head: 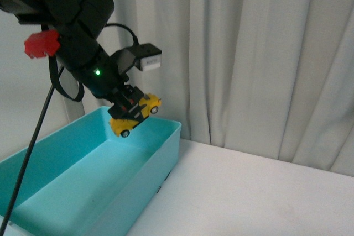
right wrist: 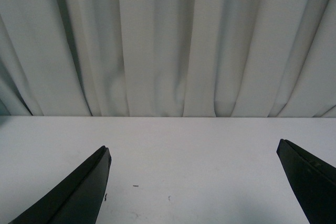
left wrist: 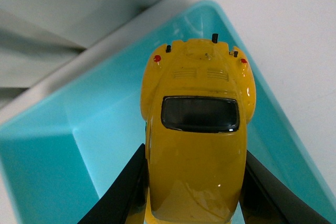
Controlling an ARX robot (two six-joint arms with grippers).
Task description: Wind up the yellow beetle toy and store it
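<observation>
The yellow beetle toy (head: 135, 115) hangs tilted in the air above the far end of a turquoise bin (head: 166, 153), with my left gripper (head: 126, 108) shut on its sides. In the left wrist view the yellow beetle toy (left wrist: 197, 135) fills the middle, dark window up, and a black finger (left wrist: 123, 192) presses each flank, with the bin (left wrist: 63, 145) below. My right gripper (right wrist: 194, 182) is open over bare white table, nothing between its fingers. It does not show in the front view.
The white table (head: 260, 192) stretches to the right of the bin. Pale curtains (head: 249, 53) hang close behind the table's far edge. A black cable (head: 30, 147) runs down from the left arm past the bin's left side.
</observation>
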